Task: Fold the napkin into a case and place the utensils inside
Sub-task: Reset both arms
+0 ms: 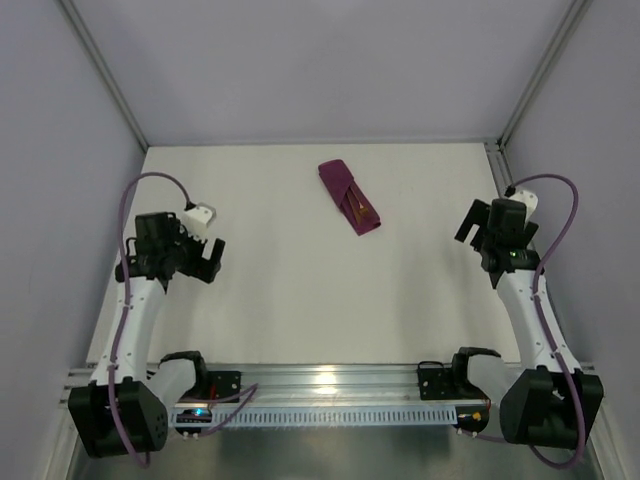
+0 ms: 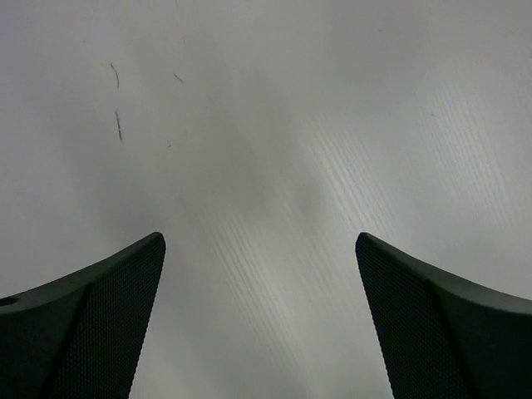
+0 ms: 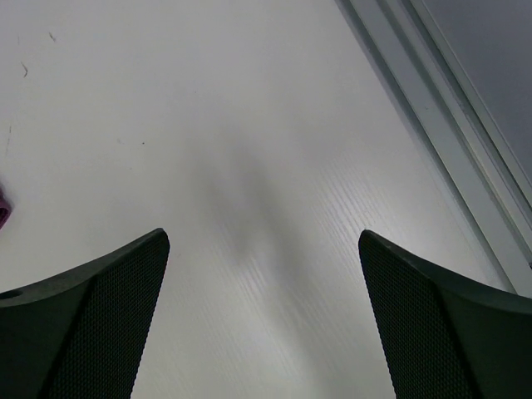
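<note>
The magenta-purple napkin lies folded as a narrow case [image 1: 349, 197] at the back middle of the white table, slanting from upper left to lower right. Copper-coloured utensils [image 1: 357, 205] show as a thin glint inside its diagonal flap. A sliver of the case's edge [image 3: 2, 209] shows at the left border of the right wrist view. My left gripper [image 1: 207, 262] is open and empty at the left side of the table. My right gripper [image 1: 478, 238] is open and empty at the right side. Both are well apart from the case.
A metal frame rail [image 3: 432, 108] runs along the table's right edge close to my right gripper. Grey walls enclose the table on the left, back and right. Faint dark scratches [image 2: 118, 125] mark the bare white surface under my left gripper.
</note>
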{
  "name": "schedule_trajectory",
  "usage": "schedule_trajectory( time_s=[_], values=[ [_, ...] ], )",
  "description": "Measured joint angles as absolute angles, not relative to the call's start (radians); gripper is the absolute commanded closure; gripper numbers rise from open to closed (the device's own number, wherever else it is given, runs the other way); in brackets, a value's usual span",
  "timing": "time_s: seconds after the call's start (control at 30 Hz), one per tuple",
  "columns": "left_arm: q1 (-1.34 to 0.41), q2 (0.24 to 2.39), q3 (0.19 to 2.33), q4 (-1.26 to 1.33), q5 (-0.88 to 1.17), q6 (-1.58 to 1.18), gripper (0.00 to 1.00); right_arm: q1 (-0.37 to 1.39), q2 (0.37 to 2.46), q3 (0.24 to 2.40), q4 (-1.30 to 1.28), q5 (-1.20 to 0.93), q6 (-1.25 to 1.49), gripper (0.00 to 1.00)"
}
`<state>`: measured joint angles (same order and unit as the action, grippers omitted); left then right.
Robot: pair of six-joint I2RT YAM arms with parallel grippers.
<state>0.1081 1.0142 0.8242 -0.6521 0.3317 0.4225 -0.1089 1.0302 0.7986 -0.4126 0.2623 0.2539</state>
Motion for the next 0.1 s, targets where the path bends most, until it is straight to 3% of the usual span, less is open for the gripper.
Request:
schedule_trajectory(
  time_s=[0.1],
  values=[
    [0.109, 0.980, 0.794, -0.667, 0.308, 0.421, 0.01, -0.109, 1.003, 0.743, -0.394, 0.265, 0.268, 0.00]
  ],
)
